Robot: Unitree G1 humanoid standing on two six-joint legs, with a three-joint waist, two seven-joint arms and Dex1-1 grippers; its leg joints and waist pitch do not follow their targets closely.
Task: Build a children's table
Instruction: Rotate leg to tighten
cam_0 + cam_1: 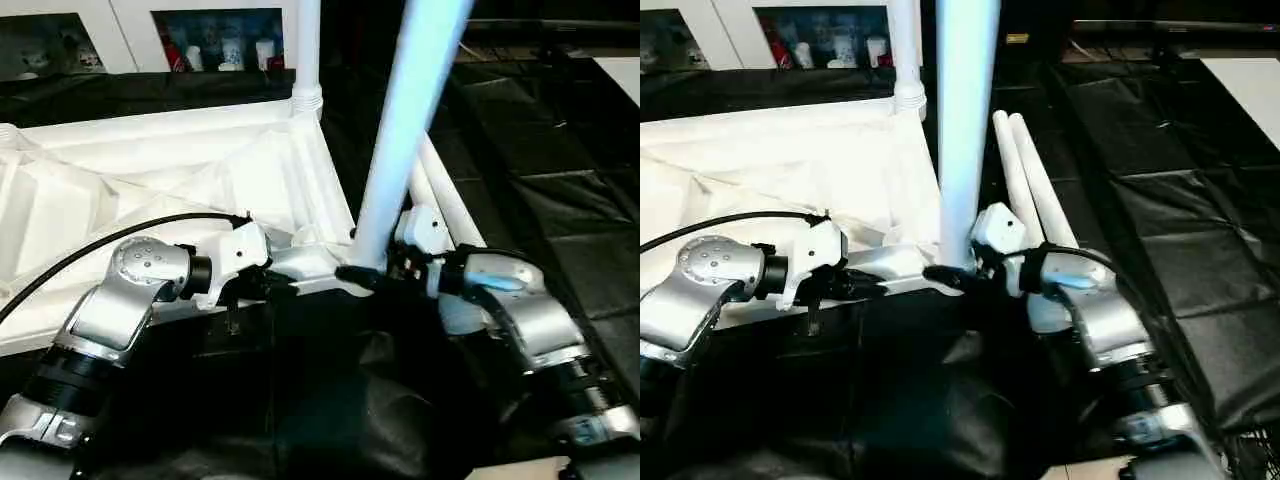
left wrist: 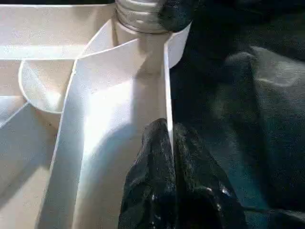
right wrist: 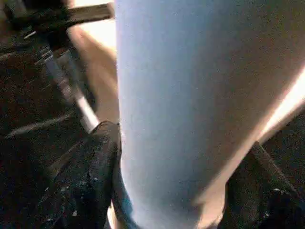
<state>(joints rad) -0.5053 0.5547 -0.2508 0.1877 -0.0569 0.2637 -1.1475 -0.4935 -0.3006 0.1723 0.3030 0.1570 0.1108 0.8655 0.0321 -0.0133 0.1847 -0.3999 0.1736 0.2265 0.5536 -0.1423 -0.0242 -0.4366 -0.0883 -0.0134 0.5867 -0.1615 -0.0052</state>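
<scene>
Tabletop (image 1: 150,180), inverted, ribbed underside up: near rim pinched by left gripper (image 2: 170,143), clenched. Right gripper (image 3: 167,181) grasps upright leg (image 1: 410,120) at near-right corner socket. Another leg (image 1: 308,50) stands far corner; two spare legs (image 1: 1030,180) lie right.

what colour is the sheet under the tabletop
Black, a glossy wrinkled sheet beneath the white tabletop; clearest in the right eye view.

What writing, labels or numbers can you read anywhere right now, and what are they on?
None can be read.
Items on the cabinet shelves: coloured shapes and patches, too small and blurred to tell whether they carry any writing.
Small yellow patch at the far edge of the floor: may be a tag, too small to read.
Tabletop, legs and both arms: no markings seen.
</scene>
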